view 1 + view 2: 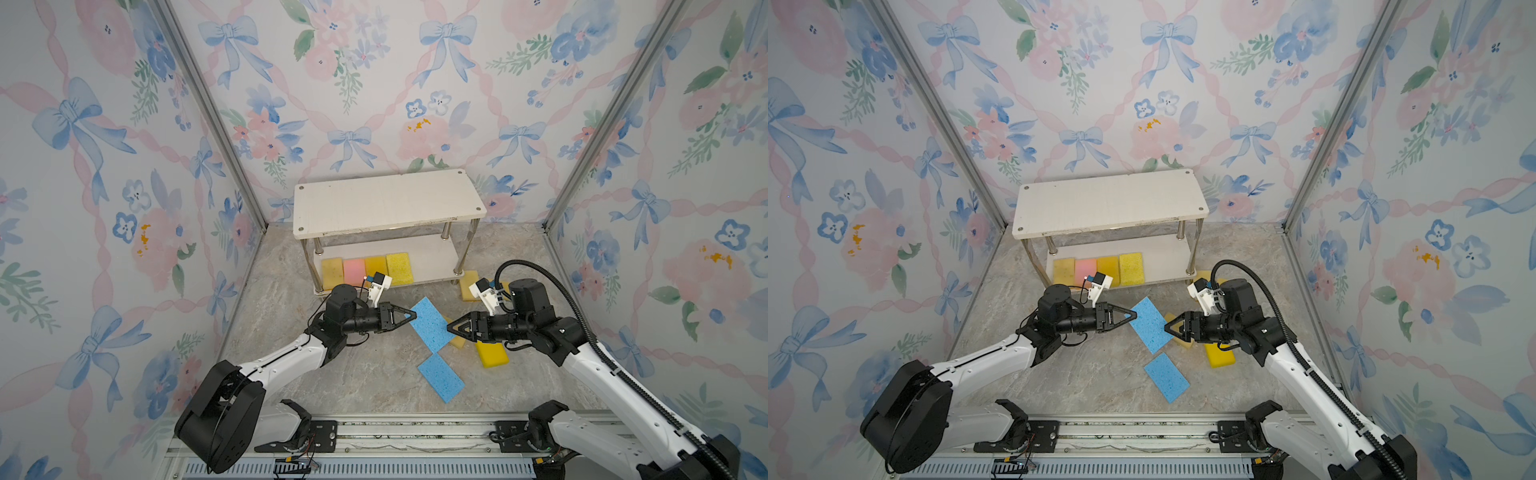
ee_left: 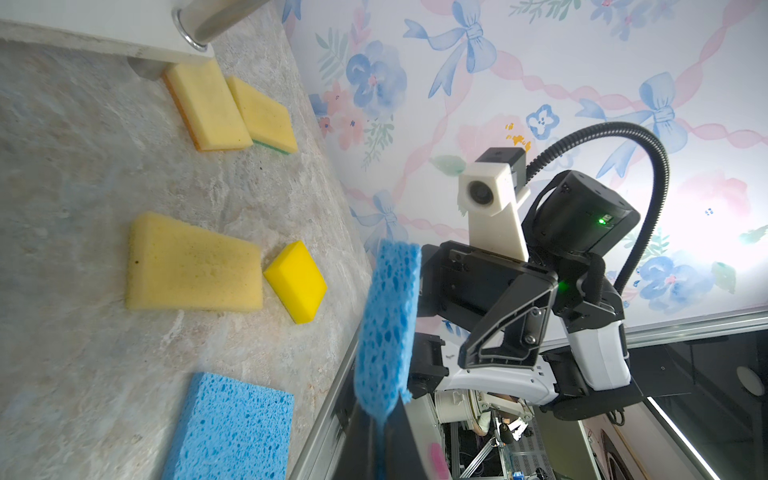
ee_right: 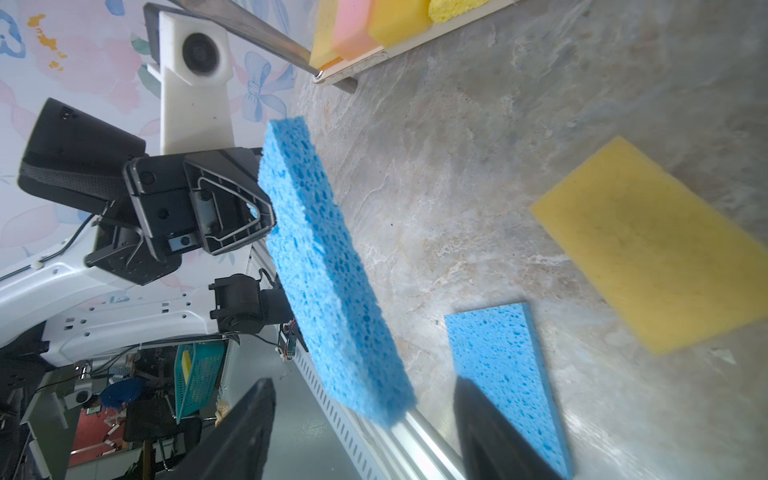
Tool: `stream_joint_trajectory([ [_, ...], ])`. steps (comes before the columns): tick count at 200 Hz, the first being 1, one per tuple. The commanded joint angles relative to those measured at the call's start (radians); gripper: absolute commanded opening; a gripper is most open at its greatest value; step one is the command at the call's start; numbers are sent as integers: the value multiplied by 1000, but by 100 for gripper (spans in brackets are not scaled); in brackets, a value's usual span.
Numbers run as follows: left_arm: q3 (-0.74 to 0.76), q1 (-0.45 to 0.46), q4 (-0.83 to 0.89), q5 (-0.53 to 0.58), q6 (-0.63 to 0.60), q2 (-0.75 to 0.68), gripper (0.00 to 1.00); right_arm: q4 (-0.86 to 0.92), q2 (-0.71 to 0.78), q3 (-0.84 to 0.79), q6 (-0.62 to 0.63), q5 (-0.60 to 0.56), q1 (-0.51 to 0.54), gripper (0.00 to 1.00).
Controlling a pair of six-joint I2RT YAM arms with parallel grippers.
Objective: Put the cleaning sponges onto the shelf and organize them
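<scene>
Floral wallpaper (image 1: 374, 83) all round, a marbled floor (image 1: 374, 374) below, and here we are mid-task. Right at the centre we have a blue sponge (image 1: 432, 324) up off the floor, tilted on edge. The left gripper (image 1: 412, 315) is pinched tight on one end of it. Opposite, the right gripper (image 1: 450, 328) faces the other end. Its jaws stand apart on either side of that end, with no grip that we can see in the right wrist view.

Moving outward, a second blue sponge (image 1: 440, 376) lies flat just nearer us. A pale yellow sponge (image 2: 193, 266) and a bright yellow sponge (image 1: 492, 355) sit under the right arm. Two more yellow sponges (image 2: 208, 108) (image 2: 264, 114) rest side by side against the shelf's right foot.

And the shelf (image 1: 386, 203) itself, back against the wall? Its lower board carries a tidy row of four, side by side: yellow (image 1: 332, 272), pink (image 1: 354, 270), orange-yellow (image 1: 376, 266), yellow (image 1: 398, 266). The top board is bare.

So by our count that's four placed, one in the air and five on the floor. We'd call it not quite halfway, with room left beside that row.
</scene>
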State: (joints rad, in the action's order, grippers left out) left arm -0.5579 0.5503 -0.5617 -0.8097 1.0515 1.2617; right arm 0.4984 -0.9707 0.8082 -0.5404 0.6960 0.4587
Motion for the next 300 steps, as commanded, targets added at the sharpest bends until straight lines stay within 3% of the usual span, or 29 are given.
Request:
stream_joint_trajectory([
  [1,19,-6,10,-21,-21,-21,0,-46,-4,31,-29,-6,29,62],
  [57,15,-22,13,-25,-19,-30,0,-36,0,26,-31,-7,49,51],
  [228,18,-35,14,-34,-6,-55,0,-21,-52,6,-35,-75,72,49],
  [300,15,-35,13,-39,-2,-56,0,-35,-22,11,-48,-76,74,35],
])
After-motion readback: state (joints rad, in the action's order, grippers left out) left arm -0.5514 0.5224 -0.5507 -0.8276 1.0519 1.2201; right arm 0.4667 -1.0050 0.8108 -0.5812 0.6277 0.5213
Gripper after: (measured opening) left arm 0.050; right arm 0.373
